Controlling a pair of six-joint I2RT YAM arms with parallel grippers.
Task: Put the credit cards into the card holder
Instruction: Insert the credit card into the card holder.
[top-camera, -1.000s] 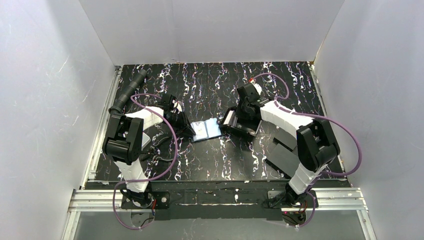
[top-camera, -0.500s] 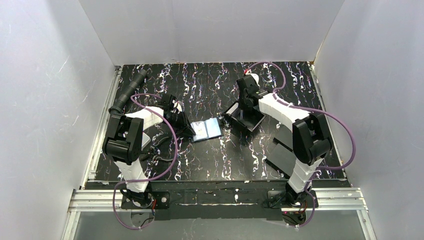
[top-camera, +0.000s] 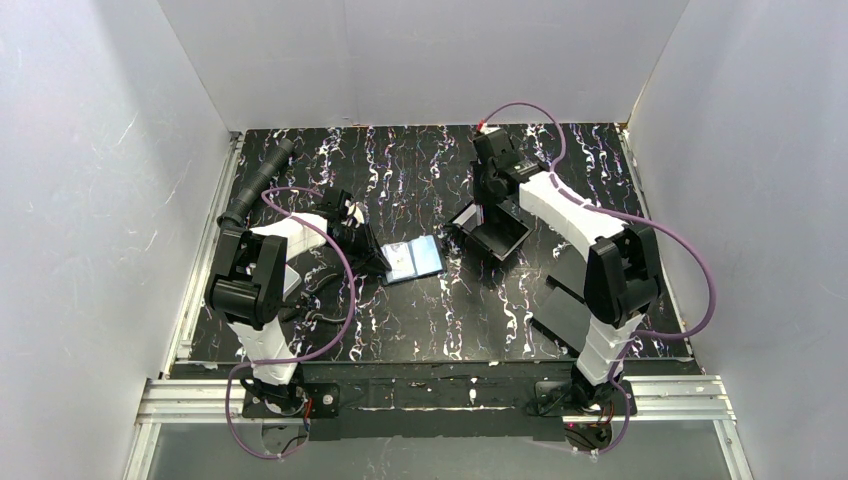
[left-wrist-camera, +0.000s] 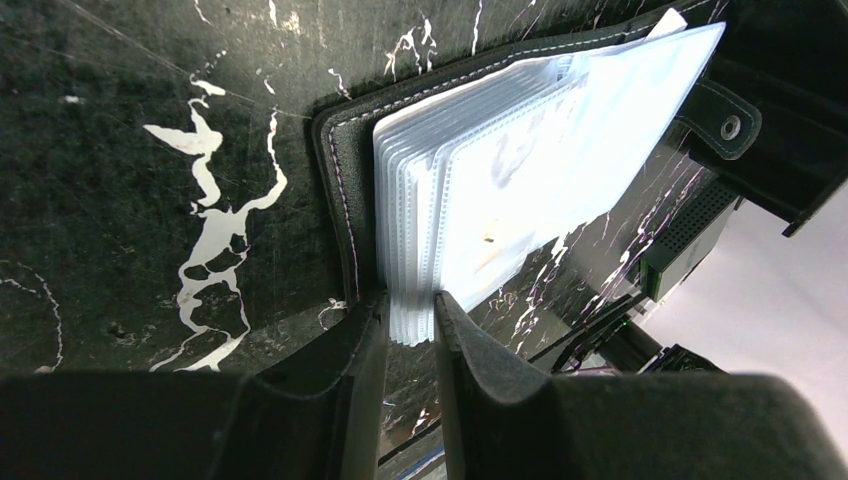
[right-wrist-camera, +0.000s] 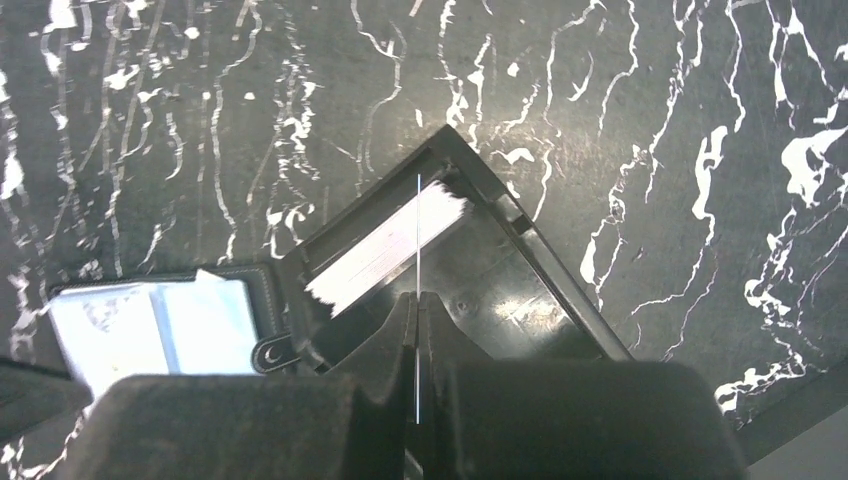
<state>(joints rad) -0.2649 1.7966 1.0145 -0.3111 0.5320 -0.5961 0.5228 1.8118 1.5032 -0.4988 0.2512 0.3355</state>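
Right wrist view shows a single credit card pinched edge-on in the right gripper, the jaws closed tight on it. Below it, a stack of cards is seen leaning inside the black tray, so more cards are left to be moved. The card holder lies open on the marbled table, just beside the tray's corner. Whether any sleeve is already filled cannot be told. The task is judged to be partly done at most: one card is in hand but not yet inserted, and the carry to the holder and the slide into a sleeve are left.

In the left wrist view the clear sleeves are gripped at one corner by the left gripper, jaws narrow on the bundle; the holder is judged to be steadied by this. The right arm is stretched forward, wrist pointed down above the tray; the left arm is bent low, reaching toward the holder at table level.
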